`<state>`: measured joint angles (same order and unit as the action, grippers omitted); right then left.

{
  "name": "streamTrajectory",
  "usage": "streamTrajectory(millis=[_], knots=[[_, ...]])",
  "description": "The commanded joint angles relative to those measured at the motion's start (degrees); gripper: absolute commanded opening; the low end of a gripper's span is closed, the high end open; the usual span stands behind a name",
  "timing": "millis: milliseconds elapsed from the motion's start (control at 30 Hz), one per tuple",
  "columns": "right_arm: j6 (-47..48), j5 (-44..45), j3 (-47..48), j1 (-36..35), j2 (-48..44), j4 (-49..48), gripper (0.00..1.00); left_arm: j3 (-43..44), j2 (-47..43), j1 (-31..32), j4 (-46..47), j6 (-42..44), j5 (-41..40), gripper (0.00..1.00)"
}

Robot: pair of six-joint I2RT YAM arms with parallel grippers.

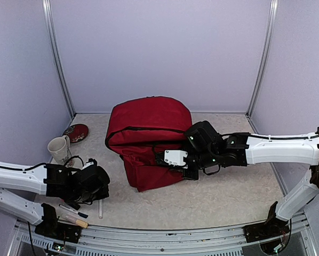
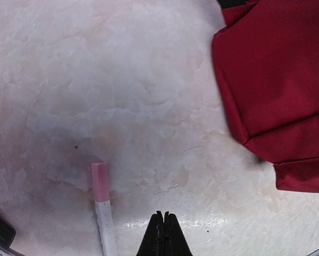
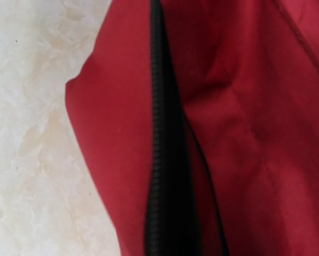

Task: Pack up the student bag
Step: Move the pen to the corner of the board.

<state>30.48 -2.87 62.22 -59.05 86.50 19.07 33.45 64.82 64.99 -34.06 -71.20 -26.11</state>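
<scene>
- Well, the student bag (image 1: 148, 133) sits in the middle of the bench (image 1: 229, 197). It is dark red and bulky, with a black zip line curving across its front.
- The right tool (image 1: 164, 158) is pushed up against the bag's near face, low down, its arm reaching in from the right side.
- That tool's fingers are together. They do not show in its own wrist view, and I cannot make out whether any cloth or zip is caught between them.
- Straight ahead of the right tool is red cloth, with a black zipper (image 3: 158, 133) running away from it. A strip of bare bench lies off to its left.
- The left tool (image 2: 164, 226) hangs low over the bench, its two fingers pressed together with nothing between them.
- Just left of that tool's tips lies a white pen (image 2: 106, 224) with a pink cap (image 2: 100, 181), the cap pointing ahead. Pen and tool are apart.
- Ahead and to the right of the left tool is a lower corner of the bag, well apart from the tips.
- Farther out and to the left of the left tool stand a pale mug (image 1: 58, 147) and, beyond it, a dark red plate (image 1: 76, 132).
- Nearer than the left tool, beside its arm, lie some dark pens (image 1: 74, 209) and a wooden-handled item (image 1: 76, 221).
</scene>
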Motion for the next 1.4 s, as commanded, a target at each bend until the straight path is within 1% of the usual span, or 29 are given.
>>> streamTrajectory(millis=[0,67,167,200,233,300,333,367,433,533,600,667,800,967,1000,1033,1133,1167,1367], knots=[[-0.68,-3.38,0.35,1.19,-2.56,-0.9,0.0,0.76,-3.62,0.87,1.01,2.96,-4.41,0.0],[-0.76,-3.32,0.5,1.24,-2.35,-0.65,0.0,0.04,-4.15,0.71,-0.54,1.44,-4.02,0.0],[-0.85,-3.15,0.62,1.24,-1.98,-0.34,0.0,-0.85,-2.91,0.0,-5.06,-2.32,-1.23,0.0],[-0.86,-3.1,0.7,1.22,-2.0,-0.34,0.0,-1.15,-2.01,-0.04,-6.16,-2.88,0.1,0.02],[-0.86,-3.04,0.67,1.29,-2.03,-0.39,0.0,-1.38,-0.91,-0.04,-6.79,-2.85,1.29,0.13],[-0.77,-2.96,0.74,1.27,-2.21,-0.51,0.0,-1.47,1.21,0.03,-7.58,-2.46,3.73,0.41],[-0.77,-2.97,0.75,1.29,-2.26,-0.58,0.0,-1.46,2.13,0.09,-7.77,-2.3,4.77,0.51],[-0.73,-2.94,0.77,1.28,-2.29,-0.52,0.0,-1.42,2.8,0.11,-8.1,-2.27,5.72,0.56],[-0.77,-2.82,0.8,1.3,-2.38,-0.36,0.0,-1.24,3.58,0.26,-9.07,-2.53,6.67,0.58],[-0.77,-2.87,0.54,1.24,-2.64,-0.32,0.0,-1.55,3.65,0.44,-9.71,-2.25,6.71,0.56],[-0.84,-2.77,0.45,1.3,-2.61,-0.44,0.0,-2.11,4.33,0.39,-7.75,-1.07,7.64,0.52],[-0.86,-2.73,0.57,1.22,-2.56,-0.46,0.0,-2.48,6.45,0.27,-6.19,0.1,9.15,0.48],[-0.77,-2.76,0.5,1.29,-2.97,-0.43,0.0,-2.62,10.84,0.31,-5.44,2.62,11.44,0.44],[-0.86,-2.97,0.47,1.34,-3.09,-0.67,0.0,-2.21,13.62,-0.08,-4.52,6.06,13.63,0.36],[-0.9,-2.97,0.38,1.34,-3.17,-0.75,0.0,-2.2,13.99,-0.12,-4.06,6.71,14.35,0.33],[-0.94,-2.92,0.32,1.36,-3.24,-0.85,0.0,-2.23,14.16,-0.22,-3.59,7.41,14.97,0.27],[-0.82,-2.85,0.18,1.34,-3.64,-1.02,0.0,-2.32,13.93,-0.63,-3.04,8.69,16.08,0.05],[-0.78,-2.85,0.15,1.34,-3.72,-1.04,0.0,-2.42,13.53,-0.98,-3.1,8.97,16.15,0.0],[-0.77,-2.8,0.05,1.35,-4.06,-1.3,0.0,-1.99,10.66,-1.93,-2.52,9.86,15.52,0.0]])
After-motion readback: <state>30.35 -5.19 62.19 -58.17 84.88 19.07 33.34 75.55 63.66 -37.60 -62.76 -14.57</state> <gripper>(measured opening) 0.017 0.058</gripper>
